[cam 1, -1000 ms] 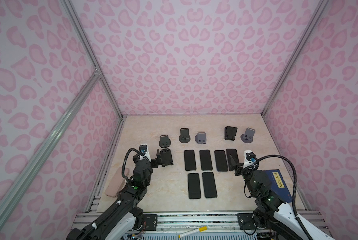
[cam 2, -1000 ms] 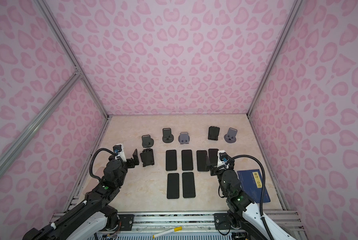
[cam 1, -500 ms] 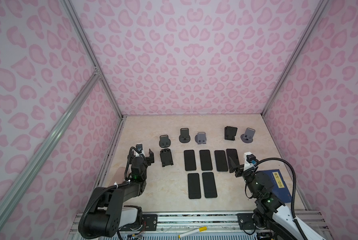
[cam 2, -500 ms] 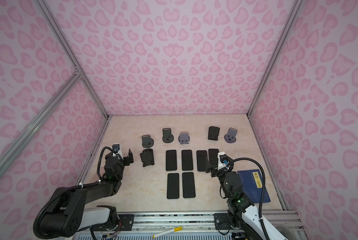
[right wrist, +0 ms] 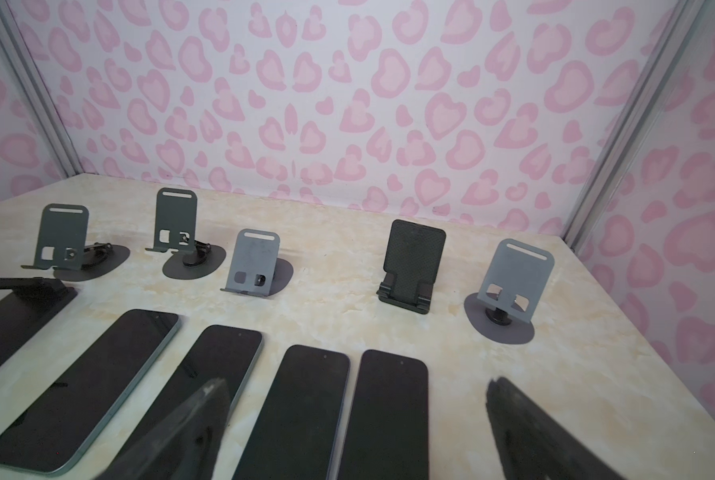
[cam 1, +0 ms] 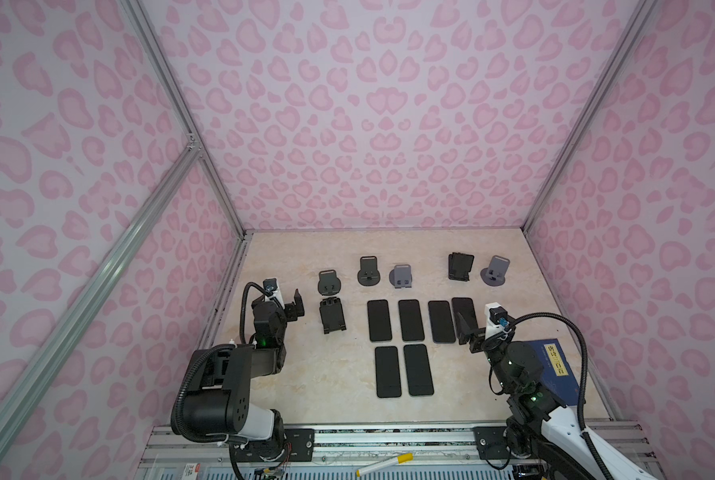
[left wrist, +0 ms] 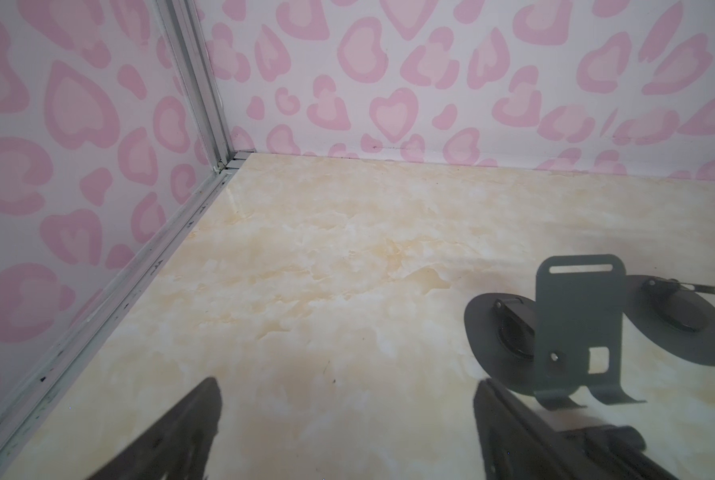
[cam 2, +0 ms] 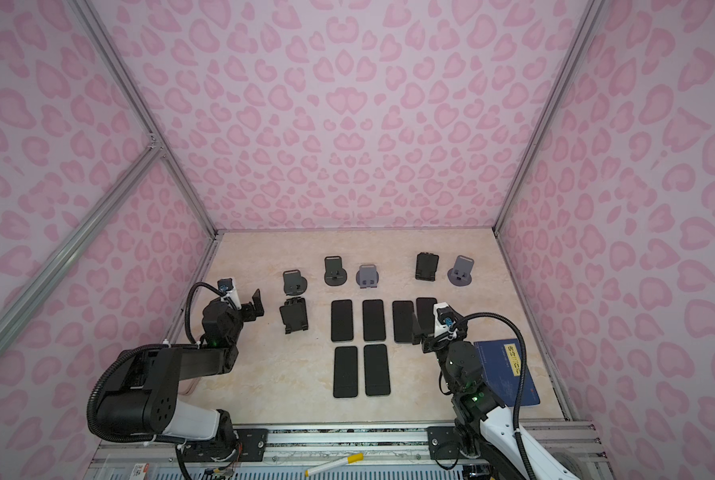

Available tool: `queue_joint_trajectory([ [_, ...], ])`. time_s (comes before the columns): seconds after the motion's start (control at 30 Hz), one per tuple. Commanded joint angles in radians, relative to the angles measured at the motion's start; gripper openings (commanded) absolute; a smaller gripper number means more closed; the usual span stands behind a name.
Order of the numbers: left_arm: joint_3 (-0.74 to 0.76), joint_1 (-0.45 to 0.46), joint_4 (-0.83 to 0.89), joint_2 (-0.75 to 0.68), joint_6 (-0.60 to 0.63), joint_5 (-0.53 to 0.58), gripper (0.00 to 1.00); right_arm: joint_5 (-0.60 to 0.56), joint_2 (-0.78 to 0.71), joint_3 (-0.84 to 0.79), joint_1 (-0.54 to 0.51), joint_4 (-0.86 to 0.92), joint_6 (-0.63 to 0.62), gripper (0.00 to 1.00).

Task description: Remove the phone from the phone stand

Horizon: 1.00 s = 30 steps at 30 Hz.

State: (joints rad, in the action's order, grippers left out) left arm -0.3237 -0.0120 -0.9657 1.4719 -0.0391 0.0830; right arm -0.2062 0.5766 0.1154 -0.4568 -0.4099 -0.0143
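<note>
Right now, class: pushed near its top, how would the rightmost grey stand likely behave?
The grey stand probably stays stiff, a rigid-looking plate. Tall on a narrow neck, it may tip; its flat round base might slide.

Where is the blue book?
In both top views the dark blue book with a yellow label lies flat near the front right corner of the beige table, right of the black phones.

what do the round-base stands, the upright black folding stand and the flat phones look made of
Round-base stands: likely painted sheet metal, matte; thin plate with bent lips and punched slots.
Upright black folding stand: probably plastic; fine dotted texture, chunky moulded feet.
Flat phones: glass fronts, glossy and reflective; the edge looks like greenish metal, though unsure.
</note>
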Motion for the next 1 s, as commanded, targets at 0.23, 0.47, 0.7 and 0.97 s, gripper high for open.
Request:
queue_joint_trajectory([
  [0.23,-0.006,-0.001,-0.012,0.003,-0.004,-0.014,0.98,-0.077,0.104,-0.045,0.071,-0.322,-0.189,0.99],
  [0.47,-0.006,-0.001,-0.012,0.003,-0.004,-0.014,0.98,0.111,0.269,-0.081,0.231,-0.495,-0.139,0.99],
  [0.7,-0.007,0.0,-0.01,0.004,-0.004,-0.014,0.98,0.176,0.685,-0.081,0.27,-0.799,-0.255,0.99],
  [0.97,-0.006,-0.001,-0.01,0.003,-0.004,-0.014,0.98,0.014,0.98,-0.078,0.236,-1.15,-0.19,1.0],
])
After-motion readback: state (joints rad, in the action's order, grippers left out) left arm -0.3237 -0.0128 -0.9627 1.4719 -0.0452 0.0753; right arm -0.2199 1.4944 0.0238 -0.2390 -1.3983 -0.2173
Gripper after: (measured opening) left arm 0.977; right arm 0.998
